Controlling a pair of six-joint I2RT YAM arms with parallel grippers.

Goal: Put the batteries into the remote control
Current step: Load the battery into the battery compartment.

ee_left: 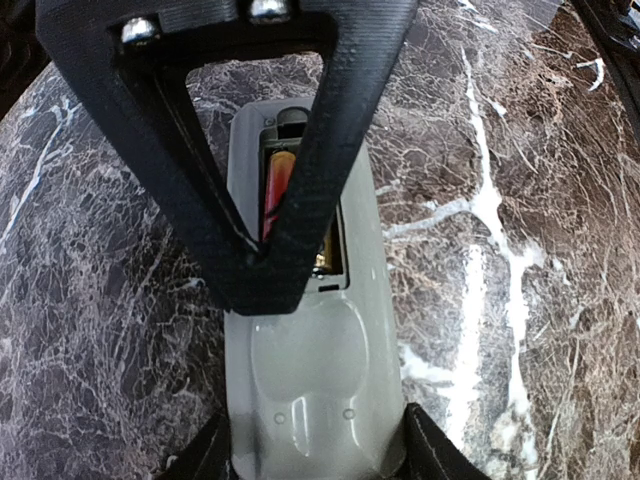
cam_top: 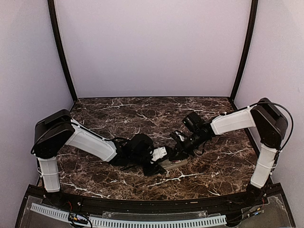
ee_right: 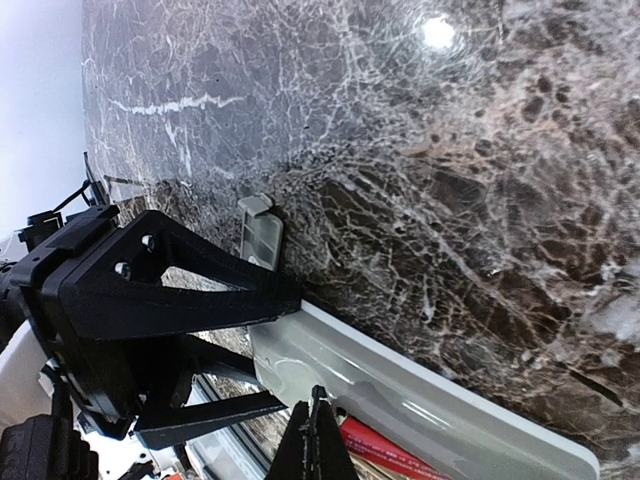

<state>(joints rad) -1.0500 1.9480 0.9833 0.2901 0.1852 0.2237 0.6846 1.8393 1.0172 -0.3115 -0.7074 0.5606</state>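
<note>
Right wrist, unlike left wrist, shows a grey panel (ee_right: 261,232); left gripper (ee_left: 315,455) clamps remote control (ee_left: 305,360), right gripper (ee_right: 308,440) closed.

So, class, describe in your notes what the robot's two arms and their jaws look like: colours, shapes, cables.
Both the left arm and the right arm have smooth white link shells between bulky black joint housings. A thin black cable loops outside each elbow. The jaws are matt black plastic, built as open triangular frames and fixed with silver screws.
</note>
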